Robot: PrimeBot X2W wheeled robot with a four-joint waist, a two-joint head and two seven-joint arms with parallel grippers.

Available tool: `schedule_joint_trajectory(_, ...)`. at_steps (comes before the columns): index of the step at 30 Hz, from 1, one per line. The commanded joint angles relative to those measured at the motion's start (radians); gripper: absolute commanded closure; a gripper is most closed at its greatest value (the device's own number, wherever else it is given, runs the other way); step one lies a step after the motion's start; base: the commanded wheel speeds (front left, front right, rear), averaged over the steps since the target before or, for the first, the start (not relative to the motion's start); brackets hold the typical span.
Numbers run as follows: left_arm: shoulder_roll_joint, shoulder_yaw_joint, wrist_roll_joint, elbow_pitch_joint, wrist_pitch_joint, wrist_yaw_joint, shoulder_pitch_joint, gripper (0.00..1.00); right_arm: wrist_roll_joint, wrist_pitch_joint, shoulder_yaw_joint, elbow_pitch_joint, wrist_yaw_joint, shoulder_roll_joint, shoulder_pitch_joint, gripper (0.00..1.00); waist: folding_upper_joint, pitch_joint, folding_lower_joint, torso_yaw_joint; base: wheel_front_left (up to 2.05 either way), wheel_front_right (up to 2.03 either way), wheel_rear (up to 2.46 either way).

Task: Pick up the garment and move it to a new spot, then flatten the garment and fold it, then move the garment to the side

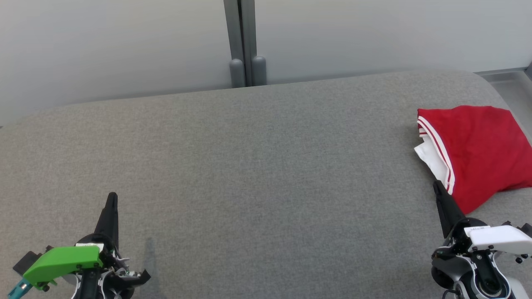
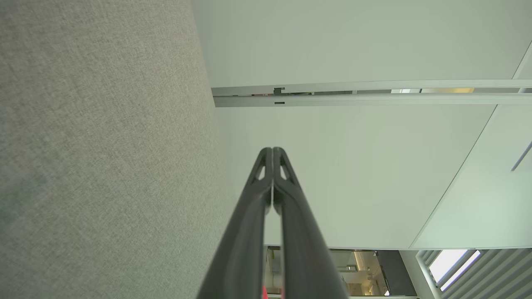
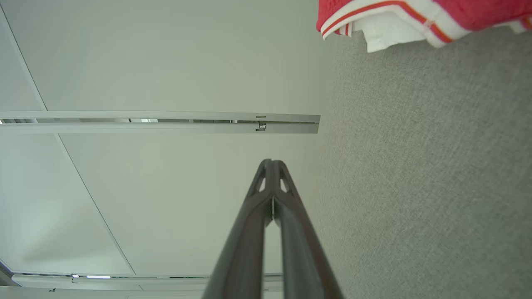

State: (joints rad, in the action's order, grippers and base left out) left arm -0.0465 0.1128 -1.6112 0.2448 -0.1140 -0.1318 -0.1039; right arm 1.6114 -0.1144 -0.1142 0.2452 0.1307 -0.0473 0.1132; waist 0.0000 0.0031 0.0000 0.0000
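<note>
The garment (image 1: 478,151) is red with white striped trim and a white inner layer, lying folded at the right side of the grey fabric surface (image 1: 257,174). Its trimmed edge (image 3: 399,20) appears at the top of the right wrist view. My right gripper (image 1: 437,185) is shut and empty, its tip just at the garment's near left edge; whether it touches the cloth I cannot tell. In its wrist view the right gripper (image 3: 272,162) has both fingers pressed together. My left gripper (image 1: 112,196) is shut and empty at the lower left, far from the garment, and the left gripper (image 2: 272,150) points toward the wall.
A pale wall with a grey vertical post (image 1: 245,41) stands behind the surface. The surface's rounded far edge runs below the wall. A wide bare stretch of grey fabric lies between the two grippers.
</note>
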Motion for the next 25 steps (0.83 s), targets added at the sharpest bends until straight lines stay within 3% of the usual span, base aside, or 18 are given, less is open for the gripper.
schedule_joint_trajectory(1, -0.007, 0.002, -0.003, -0.001, -0.004, 0.002, -0.01, 1.0, 0.003, -0.003, -0.002, -0.004, 0.0, -0.006, -0.011, 1.0, 0.0, 0.0, 0.0, 0.0, 0.0, 0.0, 0.0)
schedule_joint_trajectory(25, -0.007, 0.002, -0.003, -0.001, -0.004, 0.002, -0.01, 1.0, 0.003, -0.003, -0.001, -0.004, 0.0, -0.006, -0.011, 1.0, 0.0, 0.0, 0.0, 0.0, 0.0, 0.0, 0.0)
